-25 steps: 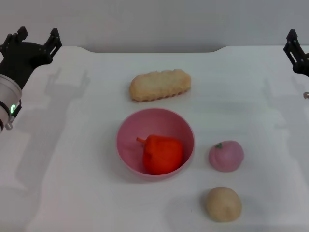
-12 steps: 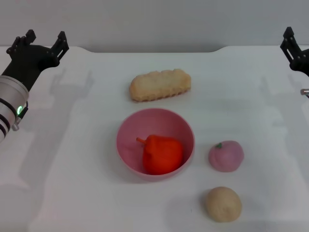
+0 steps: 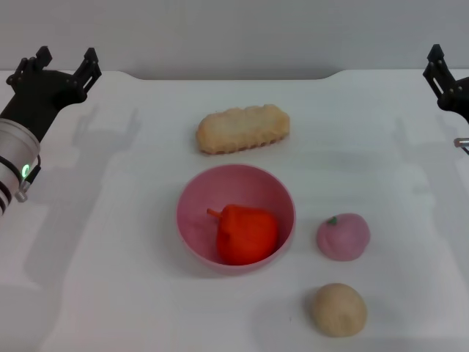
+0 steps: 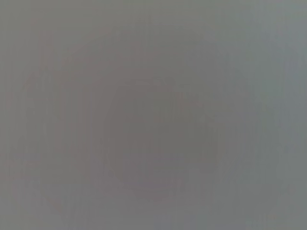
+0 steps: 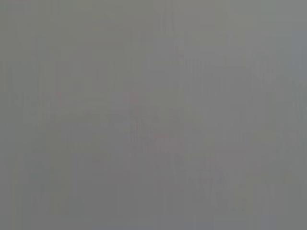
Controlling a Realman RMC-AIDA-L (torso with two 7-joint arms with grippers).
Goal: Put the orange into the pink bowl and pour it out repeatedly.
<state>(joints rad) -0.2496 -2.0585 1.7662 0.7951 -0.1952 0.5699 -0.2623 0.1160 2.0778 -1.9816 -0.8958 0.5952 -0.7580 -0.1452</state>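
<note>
Currently the orange (image 3: 247, 235) lies inside the pink bowl (image 3: 192, 198) at table (image 3: 110, 257) centre. Far of it lies a bread loaf (image 3: 242, 129); right of it a pink fruit (image 3: 343, 237), with a beige lump (image 3: 338, 309) nearer. Left gripper (image 3: 61, 64) hovers far left, released. Right gripper (image 3: 442, 70) sits at the far right edge; it is open.

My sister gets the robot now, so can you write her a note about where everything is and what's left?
Left tool: open, empty, raised at the table's far left corner.
Right tool: at the far right edge, mostly out of view; holds nothing visible.
The orange sits inside the pink bowl, upright mid-table.
Bread lies behind the bowl; the pink fruit and beige lump sit to its right.
Done: orange in bowl.
Left: pour it out, then repeat.
</note>
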